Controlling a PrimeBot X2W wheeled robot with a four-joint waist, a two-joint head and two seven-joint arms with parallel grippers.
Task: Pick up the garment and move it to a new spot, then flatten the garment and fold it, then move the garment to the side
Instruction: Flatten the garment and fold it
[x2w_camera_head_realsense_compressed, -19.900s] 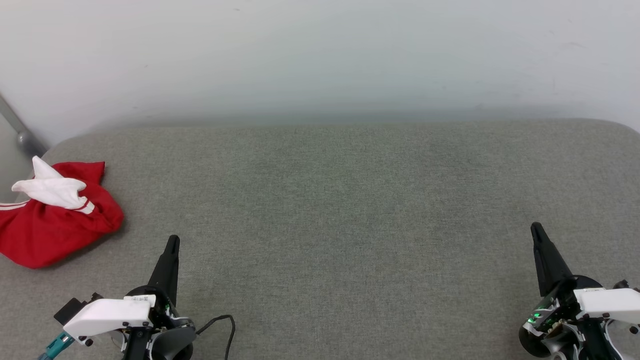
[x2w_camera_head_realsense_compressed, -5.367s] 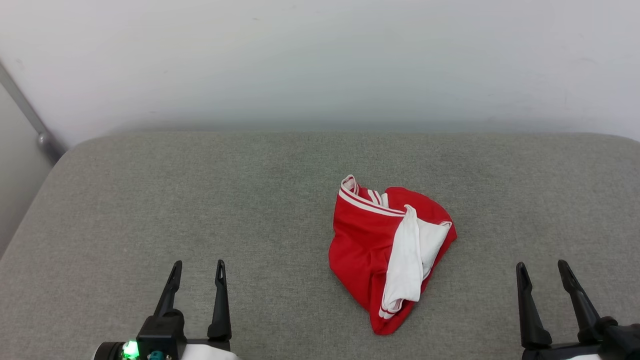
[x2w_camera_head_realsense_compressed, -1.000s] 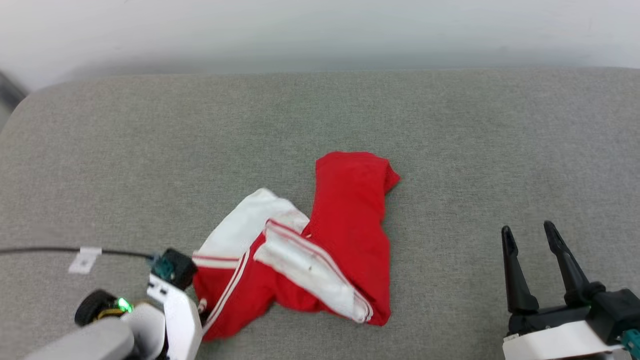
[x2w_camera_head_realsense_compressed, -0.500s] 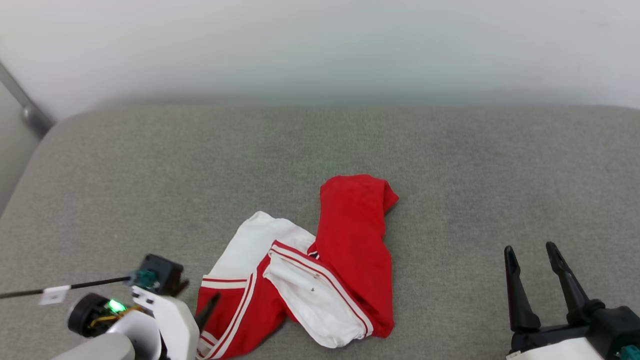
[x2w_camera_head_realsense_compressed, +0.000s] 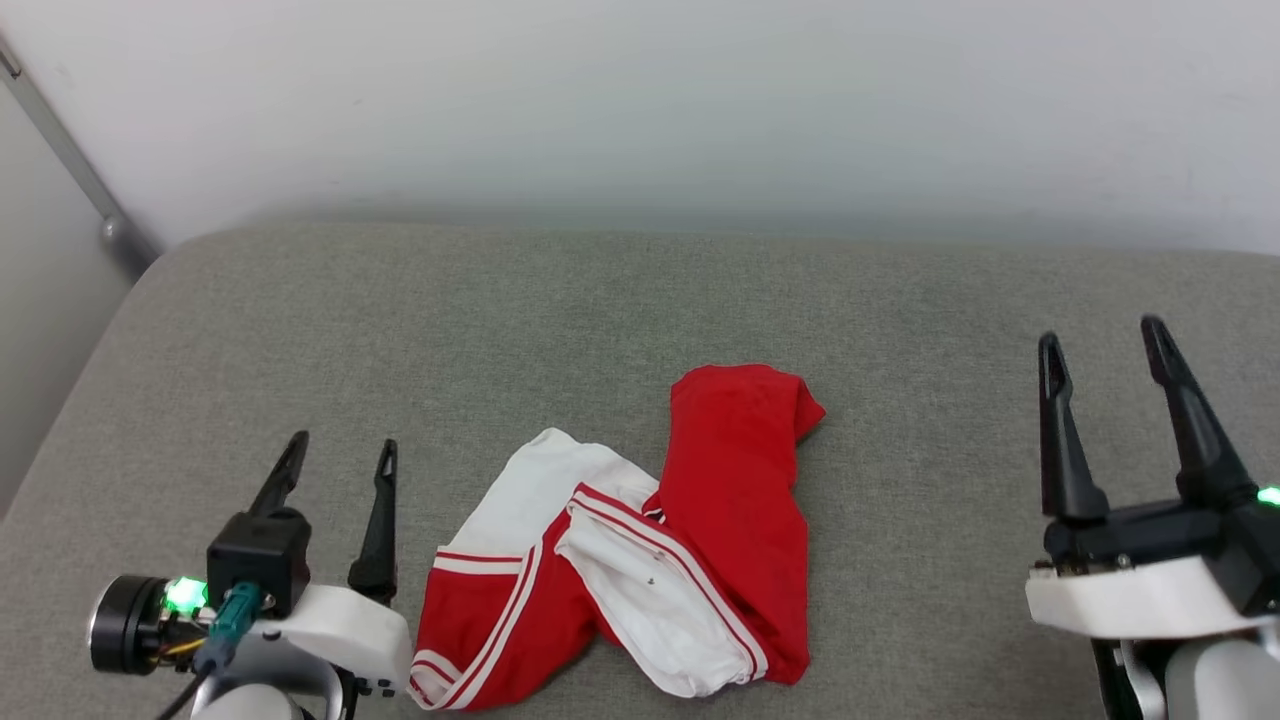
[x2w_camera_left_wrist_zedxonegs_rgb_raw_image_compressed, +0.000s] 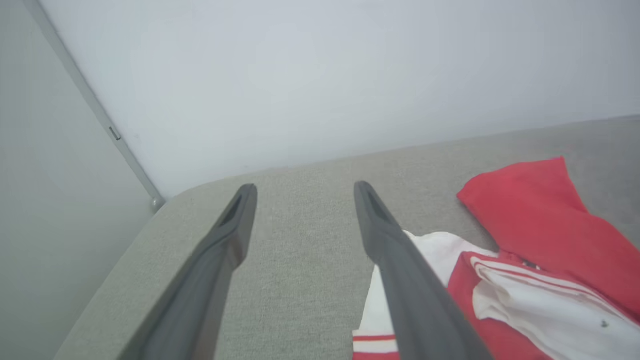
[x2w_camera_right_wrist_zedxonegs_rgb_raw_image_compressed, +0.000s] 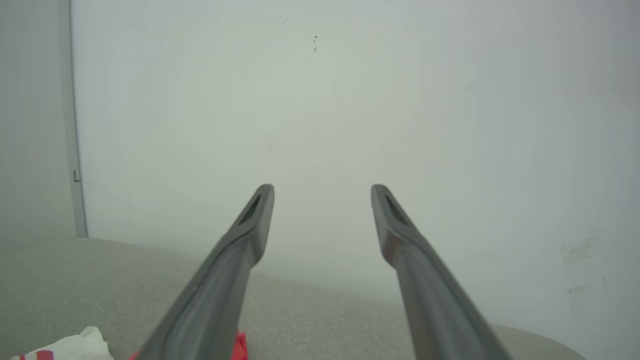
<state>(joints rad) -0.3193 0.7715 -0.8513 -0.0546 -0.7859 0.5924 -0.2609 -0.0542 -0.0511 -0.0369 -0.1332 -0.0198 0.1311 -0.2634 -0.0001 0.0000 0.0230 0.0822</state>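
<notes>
Left gripper (x2w_camera_head_realsense_compressed: 344, 440): jaws wide, empty; garment (x2w_camera_head_realsense_compressed: 735, 470) just beside its right finger.
Right gripper (x2w_camera_head_realsense_compressed: 1100, 331): jaws wide, empty.
Risk: pinching bunched layers together would likely block flattening.

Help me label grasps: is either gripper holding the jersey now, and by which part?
Nothing is held. The left gripper and the right gripper are both open and empty; the red-and-white jersey lies loose and crumpled on the grey cushion.
</notes>
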